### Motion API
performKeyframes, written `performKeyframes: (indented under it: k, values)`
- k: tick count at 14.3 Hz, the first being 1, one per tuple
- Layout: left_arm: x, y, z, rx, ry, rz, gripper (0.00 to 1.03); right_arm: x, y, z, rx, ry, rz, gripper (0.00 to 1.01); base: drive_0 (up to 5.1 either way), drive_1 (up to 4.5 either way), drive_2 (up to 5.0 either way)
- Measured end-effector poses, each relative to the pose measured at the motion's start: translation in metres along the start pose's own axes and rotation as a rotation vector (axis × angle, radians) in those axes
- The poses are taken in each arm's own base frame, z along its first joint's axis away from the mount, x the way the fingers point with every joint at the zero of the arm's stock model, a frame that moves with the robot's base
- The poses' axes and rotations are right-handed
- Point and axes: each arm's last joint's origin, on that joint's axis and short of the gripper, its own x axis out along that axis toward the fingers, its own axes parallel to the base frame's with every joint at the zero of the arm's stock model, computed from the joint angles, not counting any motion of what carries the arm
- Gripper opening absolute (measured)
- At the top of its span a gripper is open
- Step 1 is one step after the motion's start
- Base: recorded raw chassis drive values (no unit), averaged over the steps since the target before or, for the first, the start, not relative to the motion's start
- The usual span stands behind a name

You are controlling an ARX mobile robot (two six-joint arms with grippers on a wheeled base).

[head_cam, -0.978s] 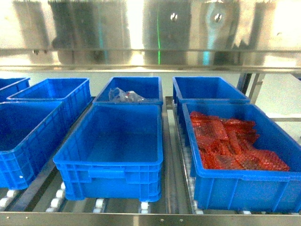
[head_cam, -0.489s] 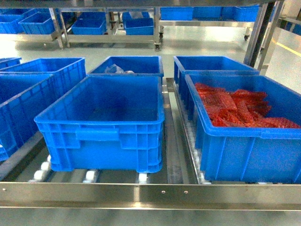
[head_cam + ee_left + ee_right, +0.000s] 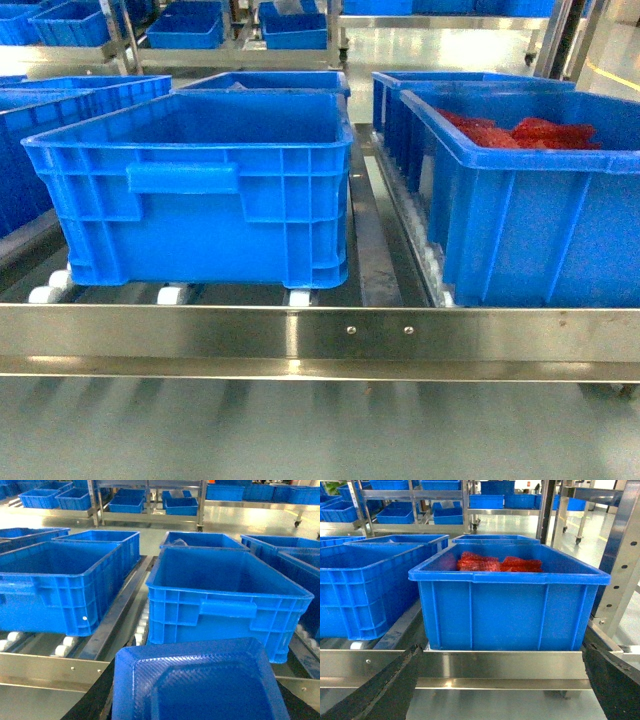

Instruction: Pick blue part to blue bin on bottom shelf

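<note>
On the bottom shelf (image 3: 320, 335), an empty blue bin (image 3: 200, 185); right gripper (image 3: 495, 700) gapes empty, left gripper's state hidden behind a blue part (image 3: 200, 685).

At least seven blue bins (image 3: 200, 190) — one shelf (image 3: 320, 335)

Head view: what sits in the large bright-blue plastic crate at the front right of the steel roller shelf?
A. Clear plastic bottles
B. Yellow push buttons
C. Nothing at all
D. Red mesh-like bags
D. Red material lies inside the large bright-blue plastic crate at front right on the steel roller shelf; the right wrist view shows the same red pile inside it.
</note>
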Motion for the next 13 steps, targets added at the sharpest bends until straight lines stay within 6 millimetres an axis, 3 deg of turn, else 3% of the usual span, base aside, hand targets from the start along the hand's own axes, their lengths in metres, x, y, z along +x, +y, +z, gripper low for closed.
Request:
performKeyframes:
  k: [4, 13]
  values:
    - [0.0, 0.0, 0.0004, -0.001, -0.004, 0.001, 0.44, 0.0, 0.0, 0.0001, 0.0, -0.001, 0.001, 0.98, 0.0, 0.0, 0.0]
    - [0.0, 0.0, 0.0004, -0.001, -0.004, 0.001, 0.44, 0.0, 0.0, 0.0, 0.0, 0.0, 0.0, 0.98, 0.1, 4.01, -3.8]
